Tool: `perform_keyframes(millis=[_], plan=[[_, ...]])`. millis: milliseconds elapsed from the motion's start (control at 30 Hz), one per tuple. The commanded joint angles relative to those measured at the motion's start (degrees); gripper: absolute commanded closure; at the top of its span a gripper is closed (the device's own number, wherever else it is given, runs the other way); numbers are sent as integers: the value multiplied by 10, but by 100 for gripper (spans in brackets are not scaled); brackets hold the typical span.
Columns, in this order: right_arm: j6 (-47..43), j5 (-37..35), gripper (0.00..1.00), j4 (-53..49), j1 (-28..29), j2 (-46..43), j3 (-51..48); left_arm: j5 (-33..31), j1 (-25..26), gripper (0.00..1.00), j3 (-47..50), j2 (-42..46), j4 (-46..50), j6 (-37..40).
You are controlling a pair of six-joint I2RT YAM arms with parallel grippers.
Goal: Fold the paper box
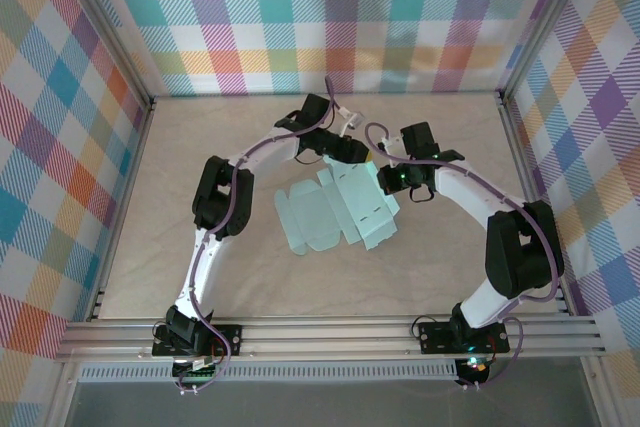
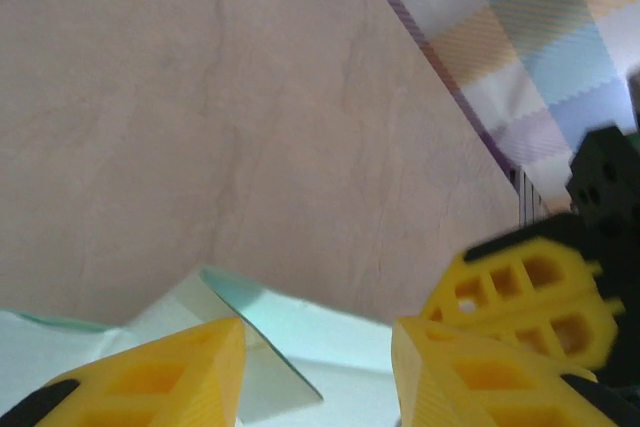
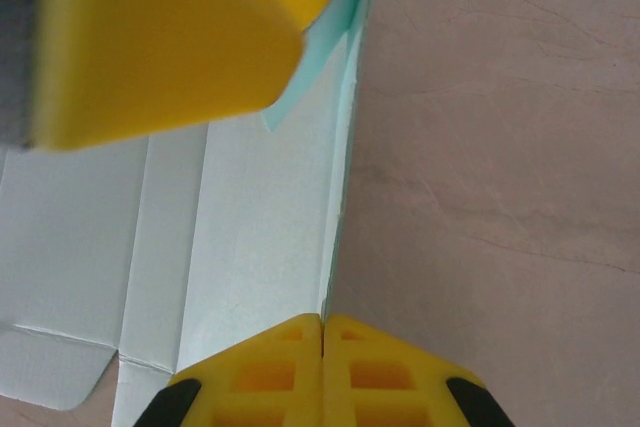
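Observation:
The paper box (image 1: 335, 212) is a pale mint-blue die-cut sheet lying mostly flat in the middle of the table. My right gripper (image 3: 322, 319) is shut on the sheet's right edge (image 3: 345, 147), which it lifts slightly off the table. From above, that gripper (image 1: 388, 183) sits at the sheet's far right corner. My left gripper (image 1: 352, 154) hovers at the far edge of the sheet. Its yellow fingers (image 2: 150, 377) stand apart, and a raised flap (image 2: 235, 332) stands in the gap beside the left finger. The paper box (image 2: 330, 332) lies below them.
Bare beige tabletop (image 1: 250, 137) surrounds the sheet. Checked walls close the left, back and right sides, and a metal rail (image 1: 330, 332) runs along the near edge. The right gripper's yellow fingers (image 2: 530, 292) show close beside the left gripper's.

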State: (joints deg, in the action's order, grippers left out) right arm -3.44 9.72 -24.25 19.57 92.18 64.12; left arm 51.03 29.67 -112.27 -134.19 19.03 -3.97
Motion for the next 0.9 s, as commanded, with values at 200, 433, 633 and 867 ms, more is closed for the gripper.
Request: perform_keyframes(millis=[200, 433, 633, 867], plan=[[27, 34, 100, 38, 14, 4, 6, -43, 23, 59, 38, 8, -108, -143], [69, -38, 100, 64, 15, 6, 1, -51, 30, 63, 115, 38, -190, -234], [62, -34, 100, 72, 19, 12, -3, -79, 36, 67, 128, 52, -213, -319], [45, -29, 100, 75, 29, 12, -11, -78, 44, 68, 109, 39, -259, -388]])
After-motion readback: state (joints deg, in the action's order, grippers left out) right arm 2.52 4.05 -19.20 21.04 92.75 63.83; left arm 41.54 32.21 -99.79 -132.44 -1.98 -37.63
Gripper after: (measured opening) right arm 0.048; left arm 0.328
